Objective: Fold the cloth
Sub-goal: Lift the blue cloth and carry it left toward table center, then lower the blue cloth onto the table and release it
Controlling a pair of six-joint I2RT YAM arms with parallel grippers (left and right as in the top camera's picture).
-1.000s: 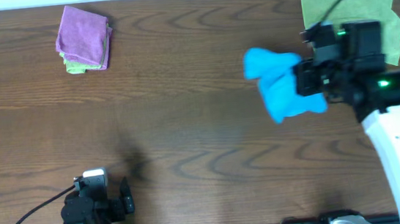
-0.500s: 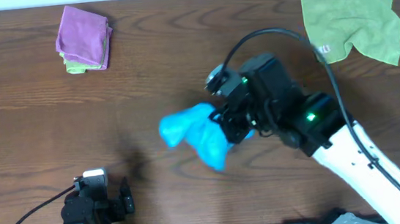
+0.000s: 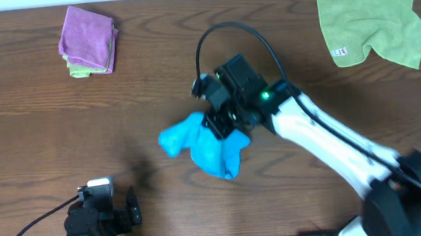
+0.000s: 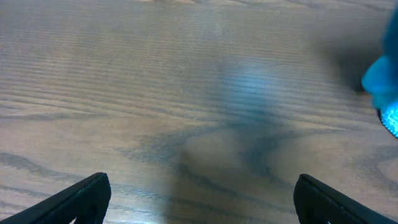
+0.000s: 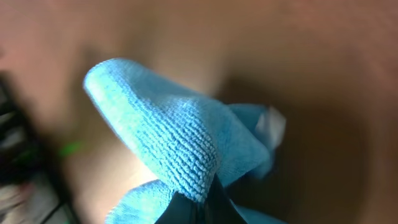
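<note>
The sky-blue cloth (image 3: 206, 148) hangs bunched up near the table's middle, held over the wood. My right gripper (image 3: 225, 124) is shut on it, pinching a fold, and the right wrist view shows the cloth (image 5: 180, 140) draped over the closed fingertips (image 5: 202, 202). An edge of the cloth also shows at the right side of the left wrist view (image 4: 385, 87). My left gripper (image 4: 199, 199) is open and empty, low over bare wood at the front left (image 3: 100, 214).
A yellow-green cloth (image 3: 372, 21) with a small white tag lies spread at the back right. A purple folded cloth (image 3: 88, 41) sits on a green one at the back left. The table (image 3: 152, 77) is dark wood.
My right gripper has carried the blue cloth from the right side, near the green cloth, leftward to the table's middle. The left arm has not moved.
</note>
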